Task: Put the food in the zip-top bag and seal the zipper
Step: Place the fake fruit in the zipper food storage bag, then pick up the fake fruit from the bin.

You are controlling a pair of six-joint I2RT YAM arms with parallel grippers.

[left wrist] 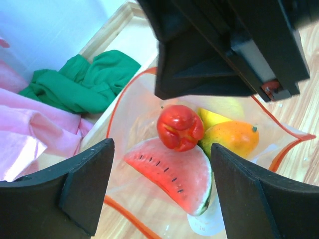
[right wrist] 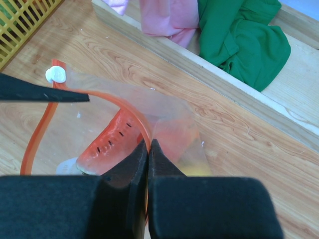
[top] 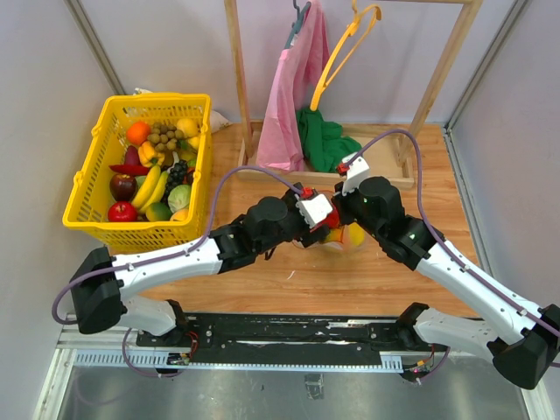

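The right fingers (right wrist: pixel 148 149) pinched shut on the rim of the zip-top bag (right wrist: pixel 84 124), which hung above the wooden table (right wrist: pixel 209 114) near a green cloth (right wrist: pixel 239 35), its red-orange zipper (right wrist: pixel 36 137) gaping. The left fingers (left wrist: pixel 160 149) stood wide and empty at the mouth, over a watermelon slice (left wrist: pixel 172 172), red apple (left wrist: pixel 179 127), lemon (left wrist: pixel 212 118) and orange fruit (left wrist: pixel 232 139) inside, while a yellow basket (top: pixel 85 188) of toy produce sat at the table's left

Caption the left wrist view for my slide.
Open left gripper over zip-top bag containing watermelon slice, red fruit, orange fruit.
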